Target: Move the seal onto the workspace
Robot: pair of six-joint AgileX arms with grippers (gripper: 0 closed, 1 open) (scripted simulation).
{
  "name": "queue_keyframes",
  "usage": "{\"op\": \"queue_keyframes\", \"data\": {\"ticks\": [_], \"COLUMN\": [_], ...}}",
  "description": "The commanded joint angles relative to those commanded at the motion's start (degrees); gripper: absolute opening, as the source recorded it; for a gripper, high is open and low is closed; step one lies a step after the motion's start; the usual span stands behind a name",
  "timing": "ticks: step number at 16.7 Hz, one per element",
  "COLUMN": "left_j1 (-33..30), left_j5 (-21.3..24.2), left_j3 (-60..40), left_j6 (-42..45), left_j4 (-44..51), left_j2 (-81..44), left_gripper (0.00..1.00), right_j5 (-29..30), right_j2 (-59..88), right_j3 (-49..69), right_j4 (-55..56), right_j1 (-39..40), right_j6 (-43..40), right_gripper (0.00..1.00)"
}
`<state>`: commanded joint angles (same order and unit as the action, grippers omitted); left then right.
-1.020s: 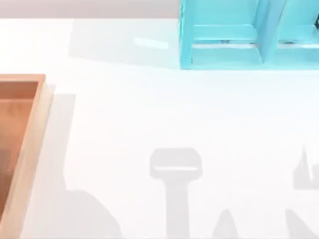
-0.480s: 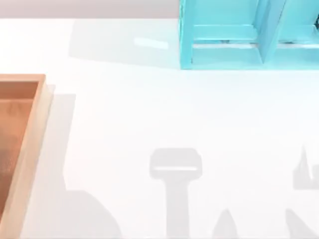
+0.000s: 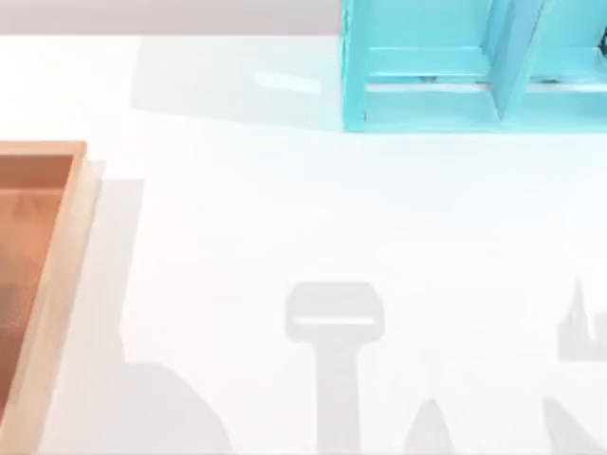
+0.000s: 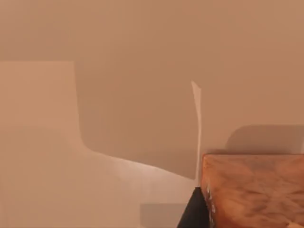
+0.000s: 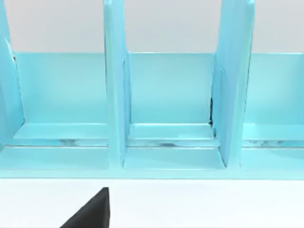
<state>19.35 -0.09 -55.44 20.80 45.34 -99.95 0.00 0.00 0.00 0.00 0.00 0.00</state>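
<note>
The tray (image 3: 57,284) is cut off by the top view's left edge, the shelf (image 3: 427,104) by its far and right edges. Dark gripper parts in each wrist view are too cropped to read.

Wooden tray (image 3: 66,256) with raised rim is sitting at left edge. Turquoise shelf unit (image 3: 455,104) is standing at far right, upright dividers (image 5: 116,95) splitting it into open compartments.

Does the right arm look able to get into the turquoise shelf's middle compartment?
Probably yes: its wrist camera faces the shelf, the middle compartment open-fronted, with white tabletop leading up to it.
</note>
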Motion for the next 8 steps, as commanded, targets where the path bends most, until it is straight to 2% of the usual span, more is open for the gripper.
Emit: {"op": "queue_keyframes", "data": {"ticks": [4,8], "left_j1": [-2.4,-10.2], "left_j5": [-0.5,-1.1], "left_j3": [-2.7,-10.2], "left_j6": [-2.9,-11.2], "left_j4": [3.4,12.3], "left_j2": [1.8,5.8], "left_gripper": [0.00,0.00], "right_j5": [0.0,0.0], "right_j2": [0.0,0.0], "right_j3": [0.0,0.0], "right_j4": [0.0,0.0], "right_j1": [0.0,0.0], "right_j6": [0.0,0.0], "right_gripper": [1.00,1.00]}}
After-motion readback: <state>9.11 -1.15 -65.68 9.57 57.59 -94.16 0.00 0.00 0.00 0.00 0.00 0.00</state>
